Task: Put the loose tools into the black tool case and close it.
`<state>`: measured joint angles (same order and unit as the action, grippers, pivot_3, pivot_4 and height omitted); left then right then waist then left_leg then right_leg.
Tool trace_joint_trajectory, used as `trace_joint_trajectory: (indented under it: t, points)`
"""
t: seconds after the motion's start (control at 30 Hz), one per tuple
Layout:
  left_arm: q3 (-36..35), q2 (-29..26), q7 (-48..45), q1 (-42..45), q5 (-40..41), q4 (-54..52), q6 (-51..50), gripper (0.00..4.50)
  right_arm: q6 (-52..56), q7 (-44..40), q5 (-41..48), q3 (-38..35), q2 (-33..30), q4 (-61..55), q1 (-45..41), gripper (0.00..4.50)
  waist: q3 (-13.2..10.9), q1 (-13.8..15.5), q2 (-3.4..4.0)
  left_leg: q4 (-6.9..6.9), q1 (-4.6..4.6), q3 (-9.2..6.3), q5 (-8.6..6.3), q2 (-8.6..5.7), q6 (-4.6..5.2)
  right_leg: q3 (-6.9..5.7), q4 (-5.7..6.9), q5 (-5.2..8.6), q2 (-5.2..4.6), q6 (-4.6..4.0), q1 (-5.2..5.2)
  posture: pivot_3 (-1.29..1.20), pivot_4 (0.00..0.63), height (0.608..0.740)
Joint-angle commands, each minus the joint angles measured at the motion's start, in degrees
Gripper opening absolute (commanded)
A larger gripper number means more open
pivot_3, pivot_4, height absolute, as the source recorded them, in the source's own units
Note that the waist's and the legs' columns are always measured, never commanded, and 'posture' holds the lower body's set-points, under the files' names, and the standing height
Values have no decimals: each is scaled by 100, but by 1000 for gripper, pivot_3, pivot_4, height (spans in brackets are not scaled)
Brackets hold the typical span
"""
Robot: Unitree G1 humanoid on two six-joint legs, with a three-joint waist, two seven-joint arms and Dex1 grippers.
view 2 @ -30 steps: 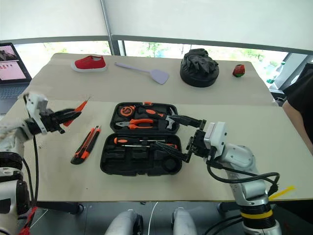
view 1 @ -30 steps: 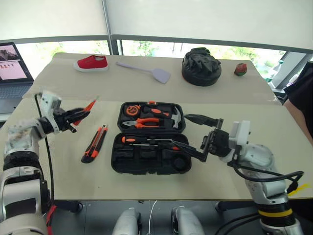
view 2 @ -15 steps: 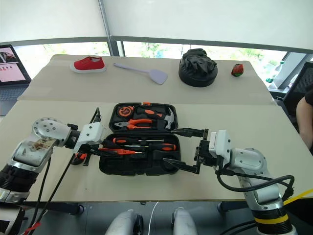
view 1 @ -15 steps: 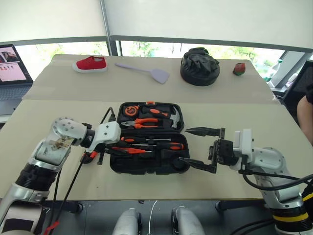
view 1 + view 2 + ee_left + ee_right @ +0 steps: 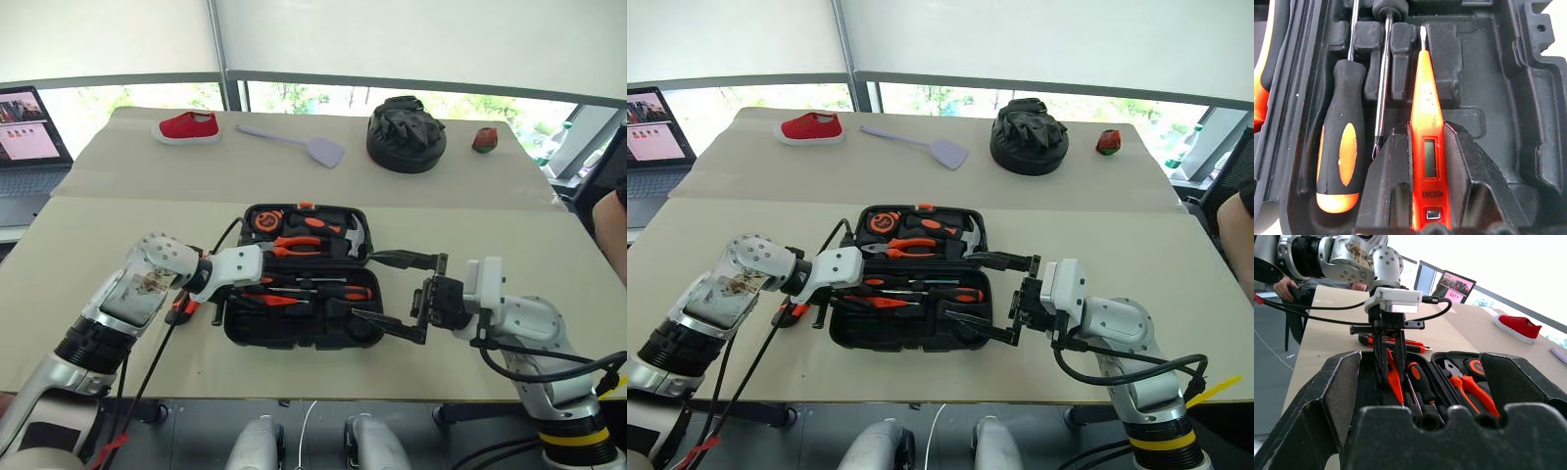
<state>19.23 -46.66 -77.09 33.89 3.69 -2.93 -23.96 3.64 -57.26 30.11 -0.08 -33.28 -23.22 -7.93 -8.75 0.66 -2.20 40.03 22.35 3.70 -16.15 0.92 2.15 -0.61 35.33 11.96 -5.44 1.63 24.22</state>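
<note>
Beige table [image 5: 411, 377]; white blinds [image 5: 421, 39] above window strip [image 5: 294, 95]; daylight.

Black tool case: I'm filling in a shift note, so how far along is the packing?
Done: a black-and-orange-handled screwdriver lies in the flat black plastic tool case. In hand: the left gripper holds the thin all-orange screwdriver over a slot. Left: the black-and-orange utility knife lies on the table, and the lid is open. The right gripper is open.

I see the open tool case [image 5: 299, 279] mid-tabletop [image 5: 98, 245]; the utility knife [image 5: 182, 305] at its nine o'clock, spatula [image 5: 294, 144] and bundle [image 5: 406, 134] toward twelve, shoe [image 5: 187, 127] at eleven.
</note>
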Motion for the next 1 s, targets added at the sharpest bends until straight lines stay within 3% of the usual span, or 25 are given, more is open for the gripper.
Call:
trace_joint_trajectory:
  t: [0.03,0.33,0.4,0.6,0.73,0.9,1.0]
  points:
    - [284,138,7,95,-159,-13,-200,469,31,74,61,1,46,-226,-7,4500,0,6,0,0,-2,0,0,0,0,0,0,0,0,0,-2,0,150,740]
    - [504,126,-159,310,-240,-37,-669,469,43,157,45,69,127,-221,-28,4500,0,-3,0,3,0,-3,0,0,0,3,1,1,5,0,-1,0,150,740]
    - [458,172,27,272,-298,-30,-647,1472,43,193,44,78,157,-229,-23,4500,0,-9,0,3,0,-3,0,0,0,5,1,1,5,0,-1,0,150,740]
    - [-314,519,-113,359,652,-173,-336,3378,25,211,26,96,176,-200,17,4500,0,23,0,7,5,-5,0,1,1,4,5,0,4,0,3,0,150,740]
    - [-664,339,-556,378,1195,-477,-175,3378,-114,-41,-120,146,0,-150,141,4500,0,5,0,26,22,-21,0,0,1,7,5,0,2,2,3,0,150,740]
    - [-987,339,-201,230,1103,-111,424,3378,-60,-24,-59,151,88,-76,151,4500,-1,-4,1,25,18,-21,0,0,1,6,8,1,11,0,4,0,150,740]
    - [-1194,595,-9,-69,1345,140,518,2655,-33,3,-58,178,175,-17,76,4500,0,-5,2,24,8,-20,0,-1,1,11,10,1,11,0,-3,0,150,740]
